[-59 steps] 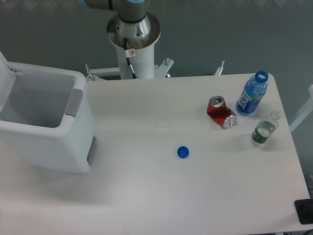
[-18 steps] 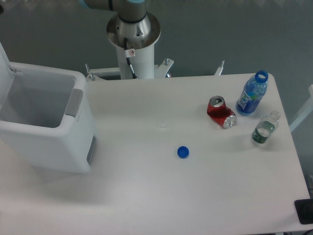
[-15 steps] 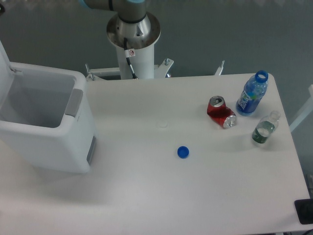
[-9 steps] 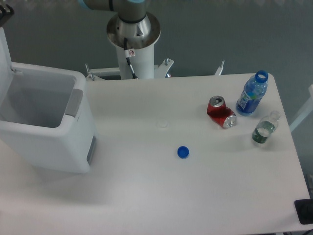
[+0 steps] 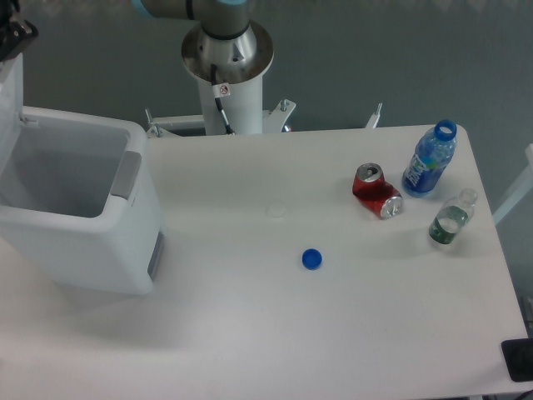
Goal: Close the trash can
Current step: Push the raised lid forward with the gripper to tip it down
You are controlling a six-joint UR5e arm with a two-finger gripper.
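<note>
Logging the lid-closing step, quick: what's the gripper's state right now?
Gripper: only a dark sliver shows at the top left corner above the raised trash can lid; open or shut cannot be told.

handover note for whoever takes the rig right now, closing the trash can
Gripper: only a dark part shows at the top left corner, by the top of the raised lid; open or shut cannot be told.
Trash can: on the left of the table, open, inside looks empty.
Done: lid partly swung up from leaning back.
Left: bring the lid down flat onto the bin.
</note>
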